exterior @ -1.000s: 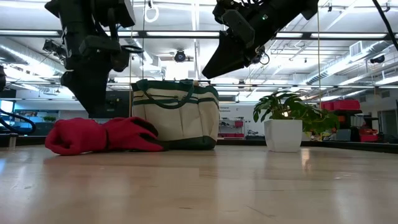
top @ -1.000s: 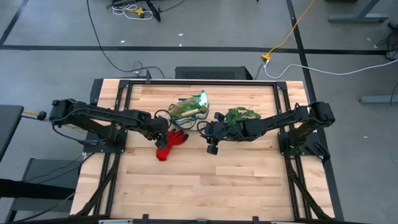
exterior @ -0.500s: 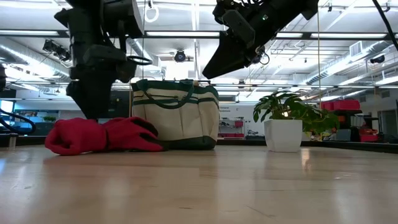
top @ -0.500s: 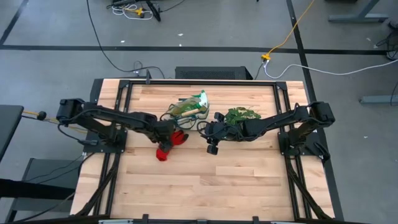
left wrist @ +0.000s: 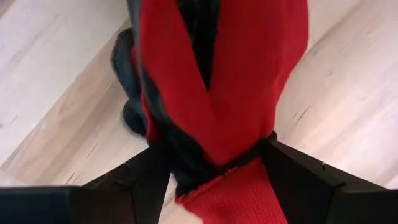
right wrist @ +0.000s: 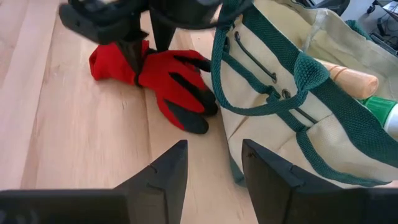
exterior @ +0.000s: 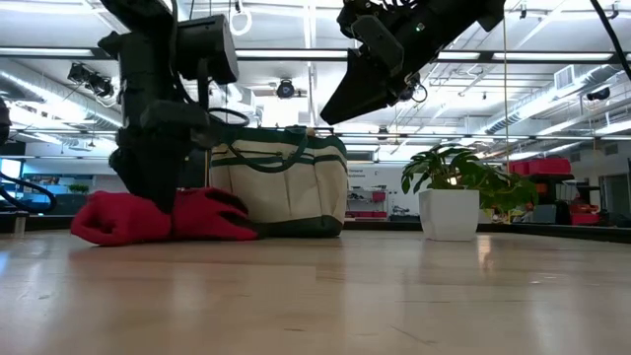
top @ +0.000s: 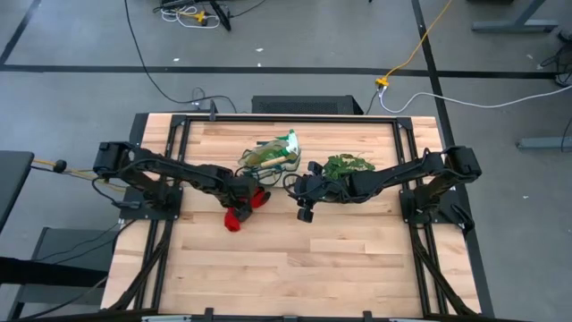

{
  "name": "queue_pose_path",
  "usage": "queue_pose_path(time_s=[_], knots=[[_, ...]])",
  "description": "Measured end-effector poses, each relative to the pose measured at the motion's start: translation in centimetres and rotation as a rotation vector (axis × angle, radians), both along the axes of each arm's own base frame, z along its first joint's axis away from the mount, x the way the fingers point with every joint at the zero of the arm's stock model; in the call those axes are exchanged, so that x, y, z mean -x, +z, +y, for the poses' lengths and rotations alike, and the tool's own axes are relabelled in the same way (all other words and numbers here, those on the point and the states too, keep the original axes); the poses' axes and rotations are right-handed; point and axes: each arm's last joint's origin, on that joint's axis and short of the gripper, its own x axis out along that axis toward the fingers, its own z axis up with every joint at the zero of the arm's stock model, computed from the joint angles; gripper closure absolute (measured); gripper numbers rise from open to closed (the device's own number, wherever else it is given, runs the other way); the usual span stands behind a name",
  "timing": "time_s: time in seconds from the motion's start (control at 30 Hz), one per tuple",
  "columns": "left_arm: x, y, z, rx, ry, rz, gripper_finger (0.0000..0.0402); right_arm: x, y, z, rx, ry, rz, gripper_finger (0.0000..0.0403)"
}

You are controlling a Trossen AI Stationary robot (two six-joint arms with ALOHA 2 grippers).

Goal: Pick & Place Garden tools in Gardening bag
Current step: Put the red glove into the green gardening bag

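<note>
A pale wooden table point(top: 295, 259) is seen on a grey cabled floor. Beside the gardening bag point(exterior: 281, 192), red gloves point(exterior: 158, 215) are straddled by the spread left gripper point(left wrist: 208, 165). The right gripper point(right wrist: 211, 165) hangs open over the bag; its wrist view and the high view show the spray bottle point(right wrist: 387, 118) inside.

Robotics lab — wooden table point(top: 295, 259), floor cables point(top: 152, 72), strip-lit industrial ceiling point(exterior: 552, 89).
</note>
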Motion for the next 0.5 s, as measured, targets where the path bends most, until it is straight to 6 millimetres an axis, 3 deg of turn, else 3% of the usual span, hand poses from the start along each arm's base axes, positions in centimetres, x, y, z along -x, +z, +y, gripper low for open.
queue_pose_path(time_s=[0.33, 0.5], knots=[[-1.1, -2.6, 0.0, -0.009, -0.005, 0.069, 0.0145, 0.0, 0.0, 0.0, -0.001, 0.0, -0.002, 0.0248], [-1.1, -3.0, 0.0, -0.007, -0.005, 0.088, 0.0176, 0.0, 0.0, 0.0, -0.001, 0.0, -0.002, 0.0248]])
